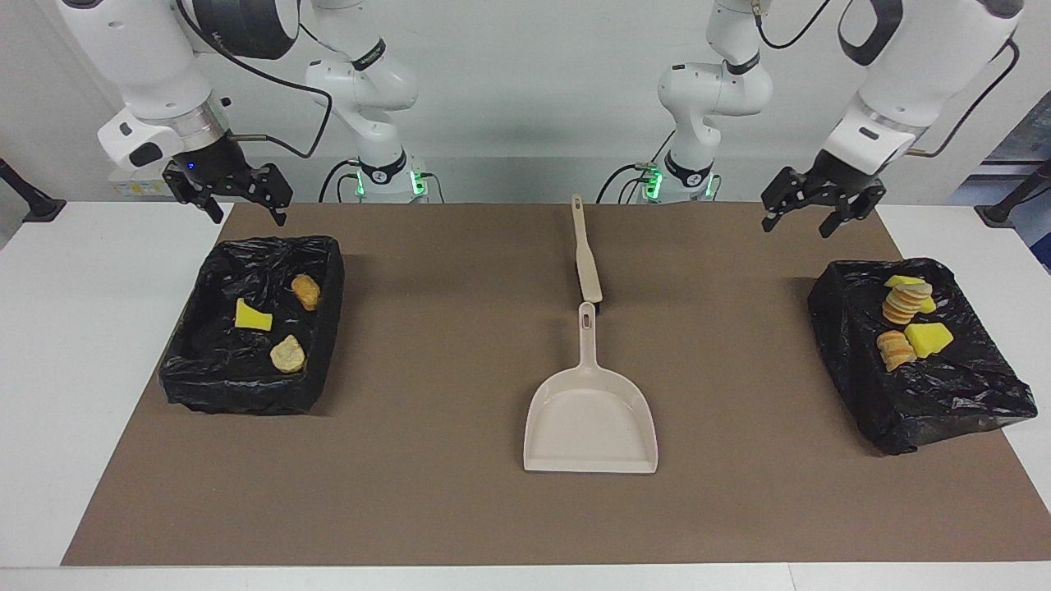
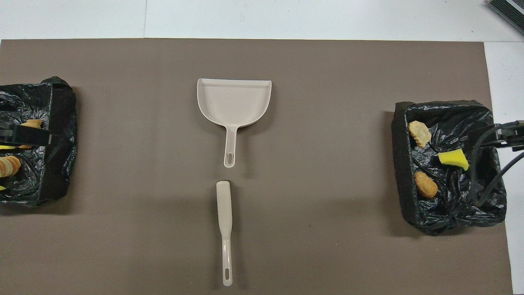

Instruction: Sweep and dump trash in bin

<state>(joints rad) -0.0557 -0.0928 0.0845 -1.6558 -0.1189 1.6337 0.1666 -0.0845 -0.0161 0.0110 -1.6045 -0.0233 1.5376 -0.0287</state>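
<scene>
The trash lies in two places. A yellow sponge chunk (image 1: 253,317) and two bread-like pieces (image 1: 306,291) rest inside the black-lined bin (image 1: 328,328) at the right arm's end. More bread-like pieces (image 1: 901,305) and yellow sponges (image 1: 929,338) sit on a black-bagged box (image 1: 944,394) at the left arm's end. A beige dustpan (image 1: 591,419) lies mid-table, and the brush (image 1: 586,263) lies in line with its handle, nearer to the robots. My left gripper (image 1: 800,222) hangs open over the bagged box. My right gripper (image 1: 249,215) waits open over the bin. Neither holds anything.
A brown mat (image 1: 427,492) covers most of the white table (image 1: 74,369). The dustpan's mouth faces away from the robots. Bare mat lies between the dustpan and each black-lined container.
</scene>
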